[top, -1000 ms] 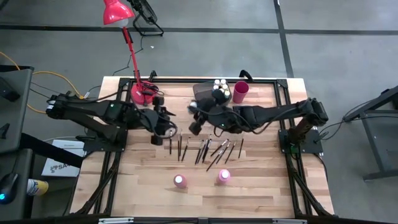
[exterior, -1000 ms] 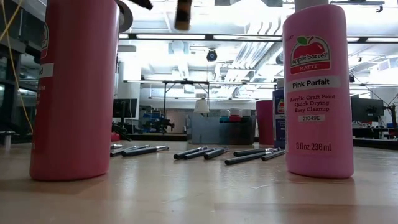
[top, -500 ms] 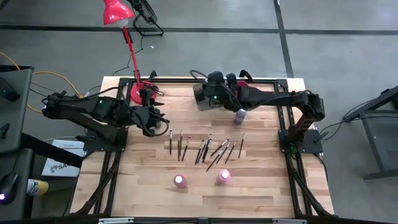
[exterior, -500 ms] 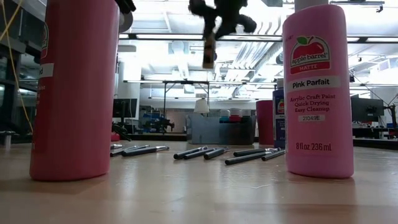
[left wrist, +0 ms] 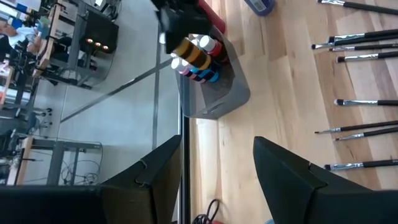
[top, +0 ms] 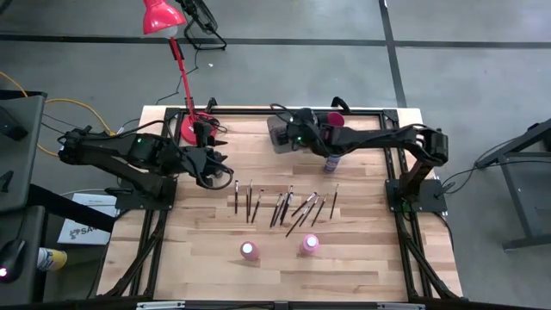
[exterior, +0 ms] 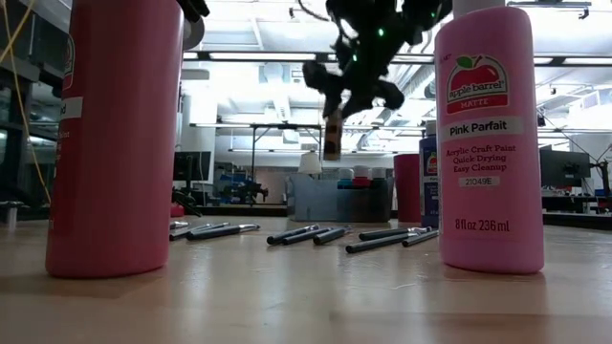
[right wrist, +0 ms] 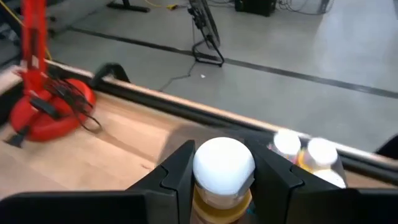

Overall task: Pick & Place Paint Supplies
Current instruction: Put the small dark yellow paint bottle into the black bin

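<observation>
Wood table (top: 362, 258): right gripper (right wrist: 221, 180) clamps a yellow paint bottle (right wrist: 222, 171) above the grey bin (top: 280, 133) (far side), prob. for drop-in. Left gripper (left wrist: 214, 168), fingers apart, waits left of the brushes (top: 284, 205).

Bright, even overhead light; right wrist view blurred.

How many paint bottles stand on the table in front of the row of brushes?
2: the left pink bottle and the right pink bottle, both upright. More bottles sit in the grey bin, some possibly hidden.
</observation>
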You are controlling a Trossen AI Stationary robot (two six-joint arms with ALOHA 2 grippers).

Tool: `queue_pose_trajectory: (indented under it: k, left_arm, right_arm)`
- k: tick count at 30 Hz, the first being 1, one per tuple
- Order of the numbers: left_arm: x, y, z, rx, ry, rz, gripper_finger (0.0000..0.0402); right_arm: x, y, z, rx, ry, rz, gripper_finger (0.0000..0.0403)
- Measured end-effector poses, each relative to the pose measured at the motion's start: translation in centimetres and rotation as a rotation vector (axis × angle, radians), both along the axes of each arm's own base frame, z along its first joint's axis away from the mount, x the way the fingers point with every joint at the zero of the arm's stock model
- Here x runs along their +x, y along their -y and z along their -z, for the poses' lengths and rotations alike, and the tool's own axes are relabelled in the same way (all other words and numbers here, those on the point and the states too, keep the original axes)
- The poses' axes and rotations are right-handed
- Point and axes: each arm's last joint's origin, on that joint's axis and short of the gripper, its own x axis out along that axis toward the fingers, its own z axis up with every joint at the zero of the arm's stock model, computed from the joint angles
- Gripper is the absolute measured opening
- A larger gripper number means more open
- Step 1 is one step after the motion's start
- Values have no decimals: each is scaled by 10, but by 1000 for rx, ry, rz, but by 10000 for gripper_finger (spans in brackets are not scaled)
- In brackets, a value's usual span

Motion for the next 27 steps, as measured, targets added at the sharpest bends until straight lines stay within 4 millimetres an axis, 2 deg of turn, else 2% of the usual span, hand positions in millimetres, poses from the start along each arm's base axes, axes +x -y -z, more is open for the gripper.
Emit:
queue_pose_trajectory:
  k: [5,17,27]
  left_arm:
    - [0,0,0,4,-3,4,190]
    - [0,0,1,2,-14,11,190]
    - [-1,0,2,-8,-30,21,190]
  right_arm:
    - [-5,3,15,30,-3,23,117]
    - [9,7,62,69,-75,46,118]
    - [5,9,71,91,-118,104,124]
